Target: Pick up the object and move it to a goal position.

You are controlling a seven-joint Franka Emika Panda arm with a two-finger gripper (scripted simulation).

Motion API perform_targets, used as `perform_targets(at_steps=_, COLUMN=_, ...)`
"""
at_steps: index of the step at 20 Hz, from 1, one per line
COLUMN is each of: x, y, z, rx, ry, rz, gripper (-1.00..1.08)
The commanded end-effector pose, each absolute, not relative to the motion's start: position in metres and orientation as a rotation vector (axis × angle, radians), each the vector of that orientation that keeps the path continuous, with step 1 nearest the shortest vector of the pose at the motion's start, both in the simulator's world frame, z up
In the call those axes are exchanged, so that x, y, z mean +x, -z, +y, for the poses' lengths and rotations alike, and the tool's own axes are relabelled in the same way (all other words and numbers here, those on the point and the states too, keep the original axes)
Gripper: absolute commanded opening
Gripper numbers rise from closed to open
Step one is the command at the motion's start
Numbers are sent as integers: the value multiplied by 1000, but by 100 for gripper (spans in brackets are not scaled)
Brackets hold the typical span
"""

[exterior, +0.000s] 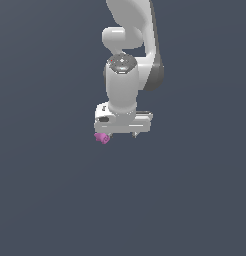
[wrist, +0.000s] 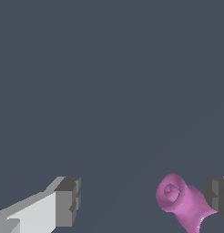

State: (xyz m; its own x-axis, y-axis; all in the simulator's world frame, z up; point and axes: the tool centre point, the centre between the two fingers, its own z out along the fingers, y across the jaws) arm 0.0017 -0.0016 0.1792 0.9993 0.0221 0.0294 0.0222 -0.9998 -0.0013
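Item: small matte magenta-pink spool-shaped lump (wrist: pixel 183 202), against one finger pad (wrist: pixel 217 195) of my wide-spread gripper (wrist: pixel 143 200), its lower end cut off in the wrist view.

Flat even light, sharp, no shadows.

The white arm (exterior: pixel 129 45) is seen from above and in front, hanging down from the top of the exterior view, its last link held close to vertical over the flat wrist flange. The gripper (exterior: pixel 120 134) is pointed straight down below that flange. Its jaws are spread wide apart: in the wrist view one dark-padded finger (wrist: pixel 68 200) is seen on one side and the other finger (wrist: pixel 218 195) at the opposite edge, with a broad gap between them. One fingertip is set just beside the pink object (wrist: pixel 182 202); actual contact cannot be made out.
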Motion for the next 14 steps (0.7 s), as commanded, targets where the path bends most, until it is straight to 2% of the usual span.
perform_targets(at_steps=1, x=1, y=-179, z=-2, rx=-3139, ry=46, rz=-33, gripper=100)
perform_targets(at_steps=14, x=-32, y=-140, z=-46, rx=-3112, ry=24, rz=363, gripper=100)
